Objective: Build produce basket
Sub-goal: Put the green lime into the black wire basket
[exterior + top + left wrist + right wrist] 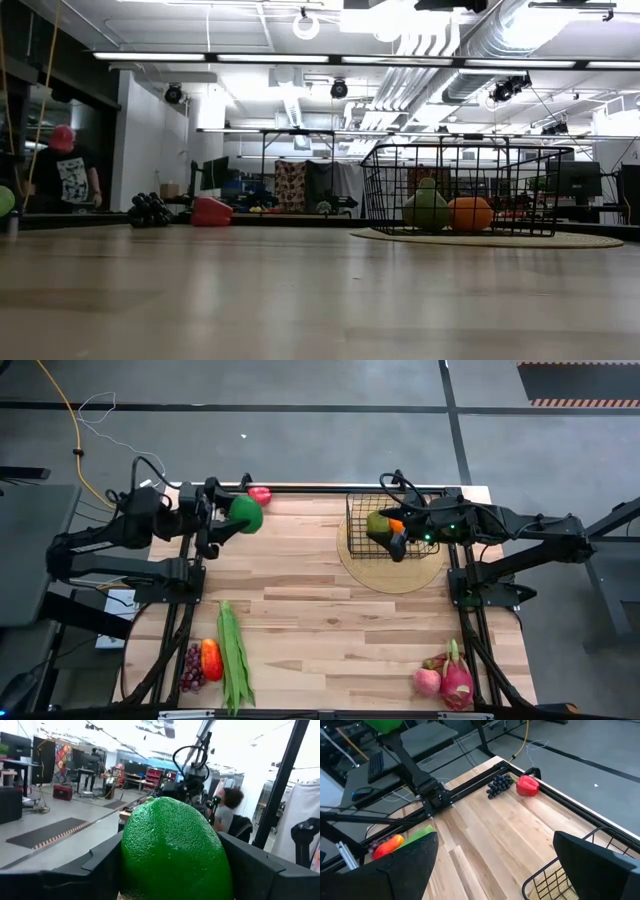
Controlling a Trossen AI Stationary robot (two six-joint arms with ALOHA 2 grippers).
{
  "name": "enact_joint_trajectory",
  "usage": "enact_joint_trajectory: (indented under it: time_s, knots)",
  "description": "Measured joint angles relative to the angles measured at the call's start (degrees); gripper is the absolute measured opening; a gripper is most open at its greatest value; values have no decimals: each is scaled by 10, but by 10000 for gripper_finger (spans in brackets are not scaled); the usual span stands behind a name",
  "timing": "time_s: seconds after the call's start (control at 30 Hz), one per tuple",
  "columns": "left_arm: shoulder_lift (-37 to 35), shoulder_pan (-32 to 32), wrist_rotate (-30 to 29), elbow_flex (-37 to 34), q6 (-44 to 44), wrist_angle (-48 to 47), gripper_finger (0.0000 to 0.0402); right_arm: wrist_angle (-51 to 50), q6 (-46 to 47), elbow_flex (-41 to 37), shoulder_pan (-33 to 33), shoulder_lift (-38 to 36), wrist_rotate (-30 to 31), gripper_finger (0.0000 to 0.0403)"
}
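Observation:
My left gripper [228, 520] is at the table's far left, shut on a round green fruit [246, 513] with pebbled skin [170, 835], held above the wood. The black wire basket [358, 530] stands on a round tan mat [365, 575] at the far right. A green pear [426, 210] and an orange fruit [470, 213] lie in it. My right gripper [398, 546] hovers open over the basket, with nothing between its fingers [600, 865]. My left gripper pinches the green fruit by its two opposite sides [131, 851] between its two fingers [100, 865]. The fingers lie about level and point toward the table's right side. The fruit is lifted clear of the table and sticks out past the fingertips.
A red pepper [260, 494] and dark grapes [499, 785] lie at the far left edge. Grapes [190, 668], an orange-red pepper [210, 658] and green beans [233, 655] lie near left. An apple [427, 681] and a dragon fruit [457, 682] lie near right. The middle boards are bare.

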Motion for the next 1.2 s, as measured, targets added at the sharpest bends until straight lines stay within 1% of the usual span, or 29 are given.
enact_joint_trajectory:
  time_s: [0.13,0.3,0.4,0.5,0.63,0.73,0.9,0.97,1.1,1.2]
  knots:
    - [13,0,3,0,0,0,275,0,-8,0,0,0,-17,384]
    - [28,0,3,0,-1,3,275,0,-13,0,0,0,-18,384]
    - [41,0,2,0,-34,4,276,4,-17,0,0,0,-18,384]
    - [77,0,0,9,-59,1,276,15,-15,12,0,-2,-18,384]
    - [166,0,-3,59,-42,0,276,42,-39,41,0,-6,-18,384]
    - [249,7,-22,122,-8,-17,276,41,-53,61,0,-6,-16,384]
    - [397,21,-33,239,52,-63,276,41,-61,76,0,-6,-14,384]
    - [451,24,-55,275,79,-64,276,40,-66,76,0,-6,-7,384]
    - [551,26,-116,330,147,-43,276,40,-65,76,0,-6,25,384]
    - [616,32,-121,356,180,-30,276,40,-64,76,0,-6,35,384]
